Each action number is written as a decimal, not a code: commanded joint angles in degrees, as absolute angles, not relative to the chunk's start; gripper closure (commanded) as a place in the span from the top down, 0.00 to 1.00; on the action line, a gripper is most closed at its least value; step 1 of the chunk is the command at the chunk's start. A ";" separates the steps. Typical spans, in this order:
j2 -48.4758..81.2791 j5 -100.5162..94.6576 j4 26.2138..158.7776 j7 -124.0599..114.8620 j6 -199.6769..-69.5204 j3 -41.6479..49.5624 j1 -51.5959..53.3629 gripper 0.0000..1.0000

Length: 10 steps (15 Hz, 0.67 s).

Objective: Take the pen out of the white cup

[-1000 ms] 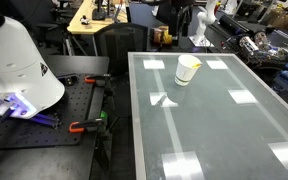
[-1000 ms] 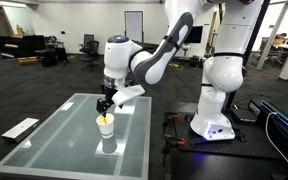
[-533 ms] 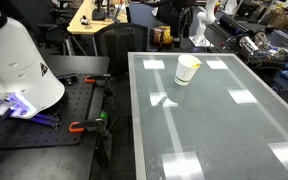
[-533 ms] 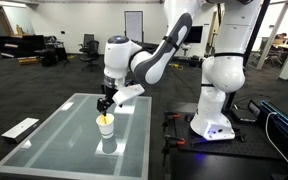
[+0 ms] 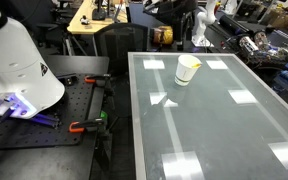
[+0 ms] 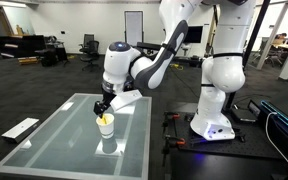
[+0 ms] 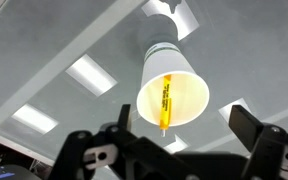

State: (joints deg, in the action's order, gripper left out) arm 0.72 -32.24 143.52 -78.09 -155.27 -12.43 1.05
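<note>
Hovering over the white cup (image 7: pixel 172 70), the spread hand (image 7: pixel 180 122) frames the pen (image 7: pixel 166 104).

The arm (image 6: pixel 152 62) is leaning over the white cup (image 6: pixel 105 125)

we see a large open robotics lab: a white robot arm (image 6: pixel 167 52) mounted beside a glass-topped table (image 6: pixel 44 140), rolling office chairs (image 6: pixel 89 46) at ten o'clock on dark carpet, and cluttered workbenches (image 5: pixel 89 15) at twelve o'clock beyond a black breadboard (image 5: pixel 44 150) with clamps (image 5: pixel 87 126).
</note>
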 commanded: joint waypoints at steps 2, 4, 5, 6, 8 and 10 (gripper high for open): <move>3.37 -38.58 141.15 -85.17 -156.20 -11.95 0.96 0.88; 3.98 -40.14 140.56 -86.65 -156.18 -11.86 0.98 0.71; 4.25 -40.65 140.32 -87.08 -156.16 -11.81 0.99 0.65; 4.54 -41.04 140.12 -87.46 -156.29 -11.75 0.96 0.61; 5.13 -41.17 139.83 -87.16 -156.63 -11.61 0.81 0.62; 5.81 -40.45 139.59 -86.30 -157.21 -11.45 0.53 0.61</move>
